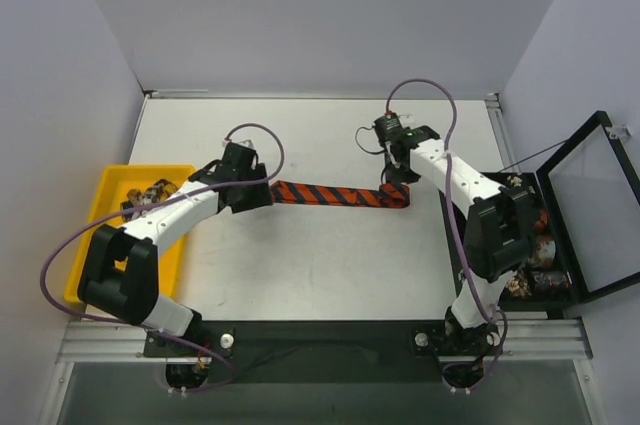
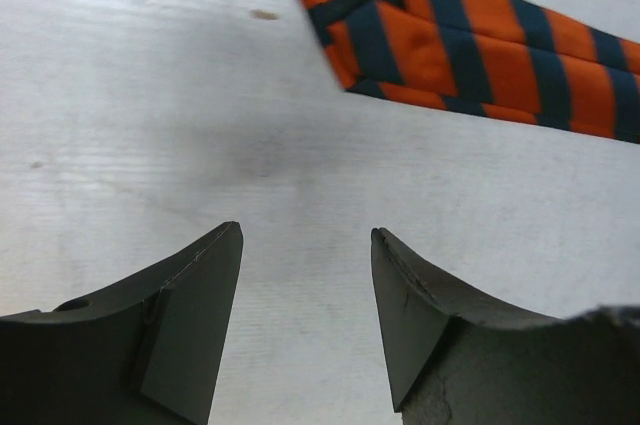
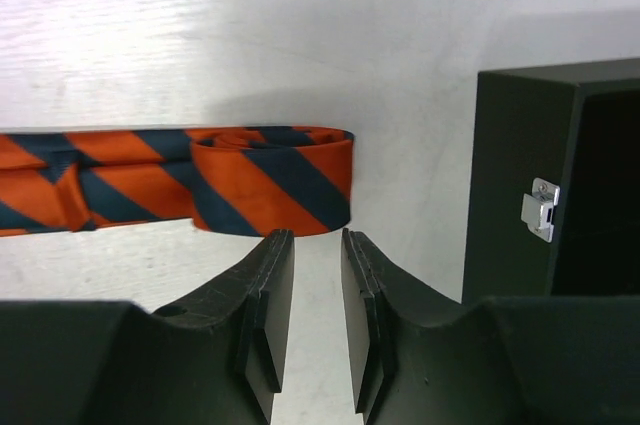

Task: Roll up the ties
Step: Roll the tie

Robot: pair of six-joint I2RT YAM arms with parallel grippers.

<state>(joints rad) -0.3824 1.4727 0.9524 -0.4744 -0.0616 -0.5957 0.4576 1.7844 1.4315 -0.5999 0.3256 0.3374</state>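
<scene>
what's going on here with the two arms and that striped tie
Two robot arms are rolling a necktie. The orange and black striped tie lies flat on the table between them, its right end curled into a small roll. The right gripper sits just behind that roll, jaws nearly together and holding nothing. The left gripper hovers open near the tie's pointed tip, not touching it.

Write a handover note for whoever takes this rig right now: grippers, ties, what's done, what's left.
Left gripper: open, empty, just short of the striped tie's pointed end.
Right gripper: jaws a narrow gap apart, empty, beside the tie's rolled end.
Done: the roll is started at that end; the rest lies flat.
Left: finish this roll; other ties wait in the yellow bin.
</scene>
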